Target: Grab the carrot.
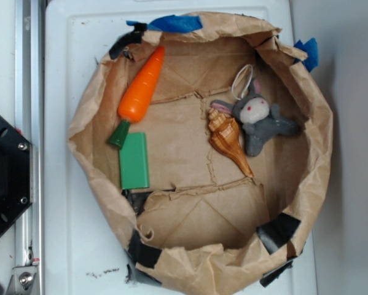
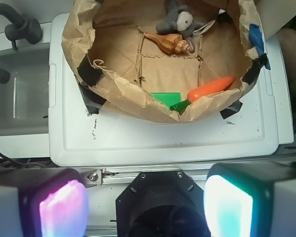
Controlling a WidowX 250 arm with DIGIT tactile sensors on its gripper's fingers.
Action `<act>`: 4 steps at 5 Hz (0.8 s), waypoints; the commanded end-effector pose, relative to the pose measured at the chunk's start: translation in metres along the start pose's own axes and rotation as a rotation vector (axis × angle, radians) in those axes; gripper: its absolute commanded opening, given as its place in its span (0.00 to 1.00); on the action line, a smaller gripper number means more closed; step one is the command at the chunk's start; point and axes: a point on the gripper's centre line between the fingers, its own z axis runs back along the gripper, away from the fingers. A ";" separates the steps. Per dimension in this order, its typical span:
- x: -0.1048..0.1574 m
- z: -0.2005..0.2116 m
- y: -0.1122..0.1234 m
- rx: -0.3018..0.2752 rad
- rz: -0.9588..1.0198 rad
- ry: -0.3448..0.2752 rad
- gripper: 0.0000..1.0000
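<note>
Gripper at bottom of wrist view, jaws spread wide, holding nothing, well apart from paper basket. Carrot inside basket near wall, stem end just beside green block. Seashell touching plush bunny opposite.

I see a bright orange carrot with a dark green stem, 1 flat green block, a brown-orange banded seashell, a grey plush rabbit with white face, and a tan paper enclosure with black and blue tape.
</note>
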 end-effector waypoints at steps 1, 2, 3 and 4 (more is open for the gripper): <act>0.000 0.000 0.000 0.000 0.000 0.000 1.00; 0.052 0.009 0.017 -0.033 0.163 0.029 1.00; 0.095 -0.008 0.018 0.027 0.312 -0.018 1.00; 0.115 -0.051 0.024 0.040 0.524 -0.015 1.00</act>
